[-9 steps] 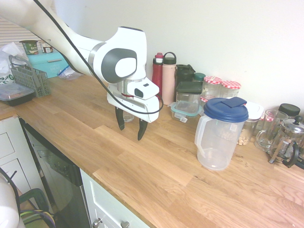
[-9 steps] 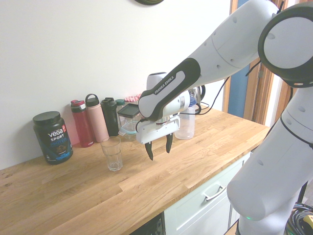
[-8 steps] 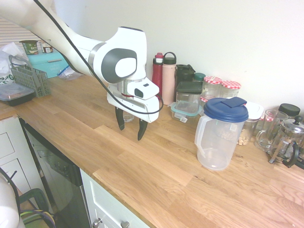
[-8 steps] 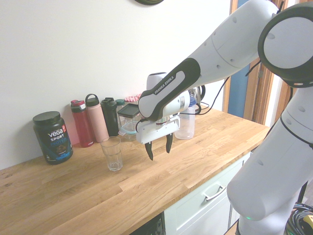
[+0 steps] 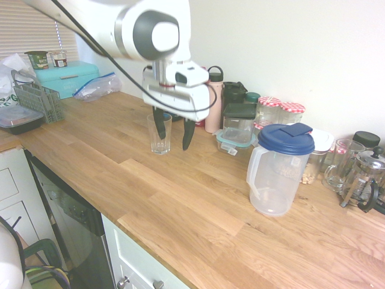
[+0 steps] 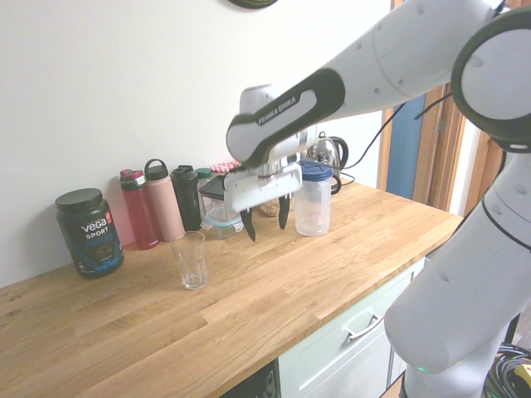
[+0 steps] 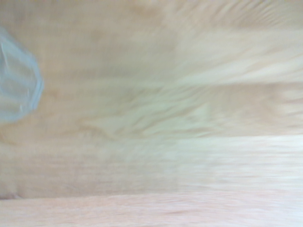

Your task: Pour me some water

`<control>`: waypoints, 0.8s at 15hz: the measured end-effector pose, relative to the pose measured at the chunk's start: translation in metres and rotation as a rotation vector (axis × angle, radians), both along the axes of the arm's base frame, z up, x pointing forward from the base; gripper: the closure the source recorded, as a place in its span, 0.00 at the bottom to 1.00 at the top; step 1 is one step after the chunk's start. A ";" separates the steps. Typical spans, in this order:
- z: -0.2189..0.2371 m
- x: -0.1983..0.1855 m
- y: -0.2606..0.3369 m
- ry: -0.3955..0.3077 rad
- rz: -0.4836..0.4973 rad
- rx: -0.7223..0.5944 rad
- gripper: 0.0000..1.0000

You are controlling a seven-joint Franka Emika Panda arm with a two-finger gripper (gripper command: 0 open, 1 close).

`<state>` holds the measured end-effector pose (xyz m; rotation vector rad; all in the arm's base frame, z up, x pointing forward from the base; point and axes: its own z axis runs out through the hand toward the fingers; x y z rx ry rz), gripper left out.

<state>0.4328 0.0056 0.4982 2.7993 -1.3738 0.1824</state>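
One black tub (image 6: 89, 231) lettered "Vega Sport" at left of the second exterior view, arm marked "Franka Emika," gripper (image 6: 264, 222) released and empty at centre frame, lidded pitcher (image 6: 314, 198) just right, its water indiscernible.

The wrist view is blurred: only wood grain of the surface (image 7: 180, 118) and a pale bluish shape cut by the edge. Water in the pitcher (image 5: 278, 171) is too clear to discern. The gripper (image 5: 171, 127) overlaps part of the glass (image 5: 160, 141).
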 end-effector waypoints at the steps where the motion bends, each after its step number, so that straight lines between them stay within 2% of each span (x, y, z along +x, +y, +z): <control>1: 0.020 -0.003 -0.007 -0.025 -0.032 -0.018 0.00; 6: 0.086 -0.031 -0.067 -0.140 -0.172 -0.038 0.00; 10: 0.097 -0.048 -0.126 -0.183 -0.237 -0.029 0.00; 12: 0.084 -0.051 -0.150 -0.214 -0.257 -0.026 0.00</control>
